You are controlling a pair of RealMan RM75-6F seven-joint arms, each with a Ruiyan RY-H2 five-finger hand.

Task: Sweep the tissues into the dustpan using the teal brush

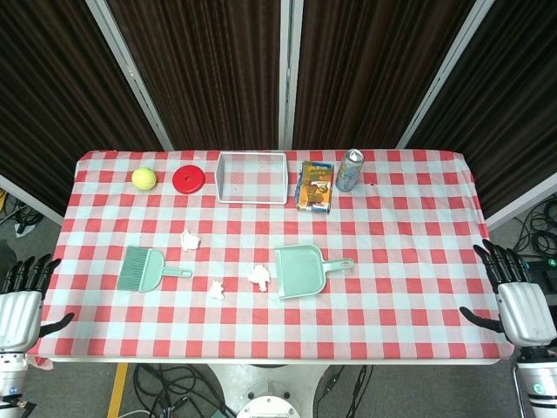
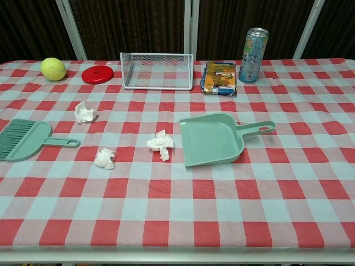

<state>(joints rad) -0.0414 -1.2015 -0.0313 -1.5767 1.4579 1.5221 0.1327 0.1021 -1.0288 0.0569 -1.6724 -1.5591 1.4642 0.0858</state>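
The teal brush [image 1: 144,269] [image 2: 28,138] lies flat on the left part of the checked table, its handle pointing right. The teal dustpan [image 1: 301,269] [image 2: 213,138] lies near the middle, mouth toward the left, handle to the right. Three crumpled white tissues lie between and around them: one [image 1: 190,240] [image 2: 85,113] behind the brush, one [image 1: 216,290] [image 2: 105,158] in front, one [image 1: 258,276] [image 2: 160,143] just left of the dustpan. My left hand [image 1: 21,300] hangs open off the table's left front corner. Off the right front corner my right hand [image 1: 514,293] is open too. Neither hand shows in the chest view.
Along the back edge stand a yellow-green ball [image 1: 144,178] [image 2: 53,68], a red disc [image 1: 189,179] [image 2: 97,73], a white wire basket [image 1: 252,178] [image 2: 157,71], a snack packet [image 1: 317,185] [image 2: 219,78] and a drink can [image 1: 349,170] [image 2: 253,48].
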